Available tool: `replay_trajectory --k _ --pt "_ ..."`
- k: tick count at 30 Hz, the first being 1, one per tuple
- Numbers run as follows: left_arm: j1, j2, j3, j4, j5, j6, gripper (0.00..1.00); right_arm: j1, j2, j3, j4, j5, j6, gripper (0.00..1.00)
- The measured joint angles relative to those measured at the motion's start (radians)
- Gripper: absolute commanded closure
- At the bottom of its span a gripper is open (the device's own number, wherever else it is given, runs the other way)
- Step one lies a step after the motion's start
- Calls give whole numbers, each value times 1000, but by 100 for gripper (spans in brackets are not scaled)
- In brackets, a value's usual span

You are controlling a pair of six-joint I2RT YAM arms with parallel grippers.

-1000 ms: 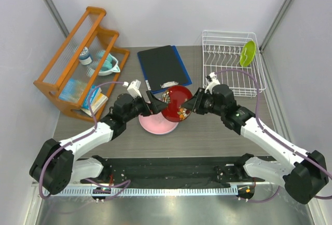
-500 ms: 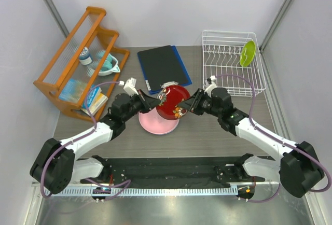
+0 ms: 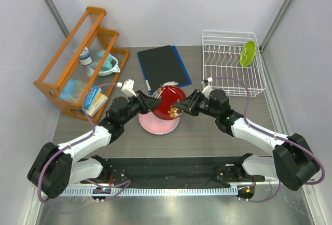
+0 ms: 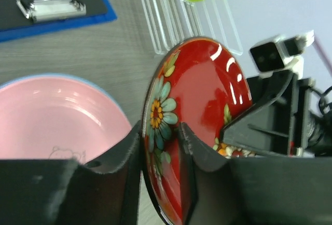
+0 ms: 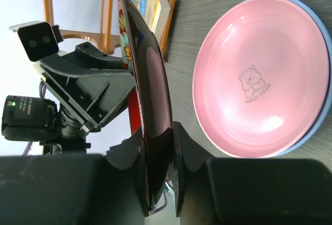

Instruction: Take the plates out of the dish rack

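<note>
The dark red plate (image 3: 169, 102) with a flowered rim hangs tilted above the table, held from both sides. My left gripper (image 3: 153, 103) is shut on its left rim, and in the left wrist view the plate (image 4: 202, 95) stands between the jaws of that gripper (image 4: 161, 129). My right gripper (image 3: 184, 106) is shut on the opposite rim (image 5: 150, 80). Just below lies the pink plate (image 3: 157, 124), stacked on the light blue plate (image 5: 319, 126). A lime green plate (image 3: 247, 53) stands upright in the white dish rack (image 3: 228, 82).
An orange wooden shelf (image 3: 78, 54) at the back left holds a teal bowl (image 3: 107, 64) and some books. A black clipboard on a blue board (image 3: 163, 67) lies behind the plates, between shelf and rack.
My left gripper, open beside the red plate a second ago, has closed on its rim. Both arms and the plate have shifted slightly back and left, above the pink plate.
</note>
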Motion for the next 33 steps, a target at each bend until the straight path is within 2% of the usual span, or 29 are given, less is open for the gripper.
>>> replay_trajectory --k 5,9,10,11,13,15,16,17,18,20,24,26,30,33 --pt "13 -11 1 59 -7 -42 100 -11 15 -30 113 -18 71 99" --pt "25 -8 1 90 -24 -74 100 -21 93 -63 282 -51 151 99" --pt "28 -5 1 92 -29 -75 100 -23 120 -69 330 -58 168 84" --pt "31 -2 1 92 -35 -74 100 -25 148 -74 374 -64 185 74" --pt "32 6 0 91 -43 -73 100 -27 194 -90 454 -73 217 63" --pt "32 7 0 93 -40 -63 100 -27 224 -101 496 -86 250 39" --pt "28 6 0 91 -32 -49 100 -25 233 -102 507 -104 266 37" --pt "23 6 0 82 -26 -39 100 -18 233 -102 512 -119 267 42" --pt "16 6 0 70 -24 -27 100 -10 227 -101 504 -134 257 41" --pt "10 -4 1 44 -20 -13 100 -4 205 -92 430 -138 215 30" --pt "-5 -30 3 -2 -32 8 100 18 115 -1 121 -101 49 28" --pt "-12 -51 6 -13 -42 8 100 30 58 58 -47 -46 -40 22" --pt "-25 -82 18 -34 -58 23 100 36 -57 129 -275 91 -169 21" --pt "-26 -90 18 -66 -62 39 100 33 -108 148 -376 177 -230 21"
